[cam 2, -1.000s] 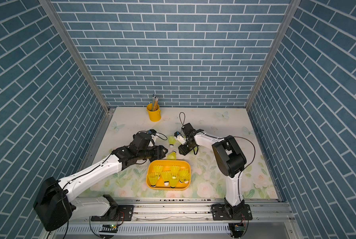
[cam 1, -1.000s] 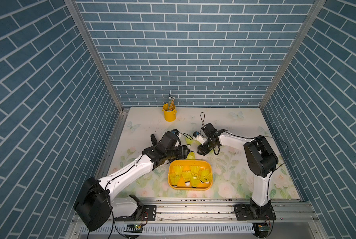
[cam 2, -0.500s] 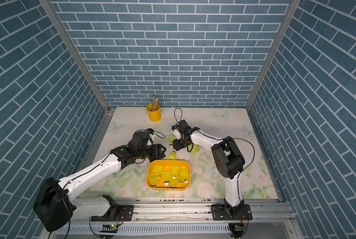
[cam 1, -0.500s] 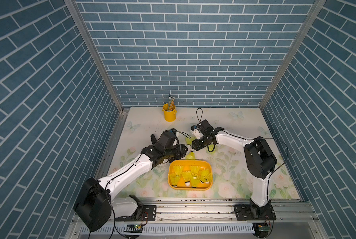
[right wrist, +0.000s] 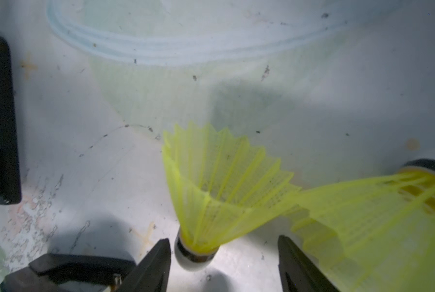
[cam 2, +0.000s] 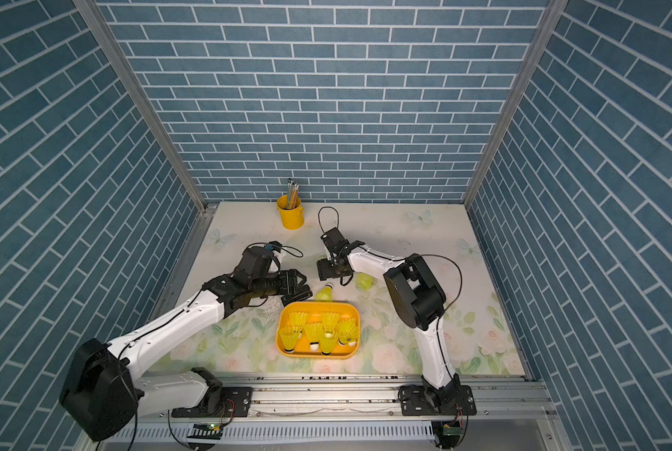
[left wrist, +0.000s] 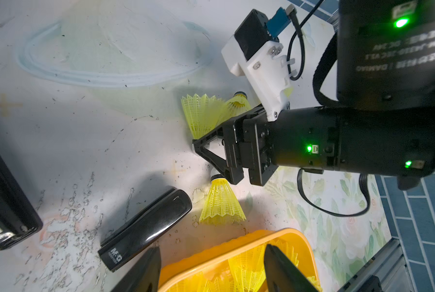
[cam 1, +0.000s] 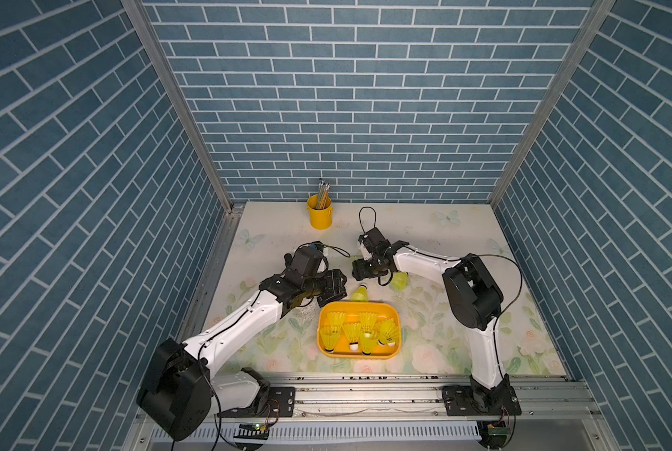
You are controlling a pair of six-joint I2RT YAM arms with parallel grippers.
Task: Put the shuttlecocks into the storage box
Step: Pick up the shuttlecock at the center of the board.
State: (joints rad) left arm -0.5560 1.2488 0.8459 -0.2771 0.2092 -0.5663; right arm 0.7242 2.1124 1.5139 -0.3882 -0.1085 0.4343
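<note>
Neon shuttlecocks (cam 1: 352, 332): several in box (cam 1: 350, 354) by front edge of table (cam 1: 424, 230), three loose behind it | my left gripper (left wrist: 211, 249): apart, empty, over box rim | my right gripper (right wrist: 223, 239): apart, straddling one's cork to grab it.

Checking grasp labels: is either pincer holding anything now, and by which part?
Nothing is held. Right pincer stands open around a shuttlecock tip; left pincer is open, empty.

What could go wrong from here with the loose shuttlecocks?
The right gripper has open jaws straddling the white tip of a neon yellow mesh shuttlecock whose skirt touches a second shuttlecock; closing may drag both. The open left gripper hangs close by, at the orange plastic tray's corner, so the arms might collide.
</note>
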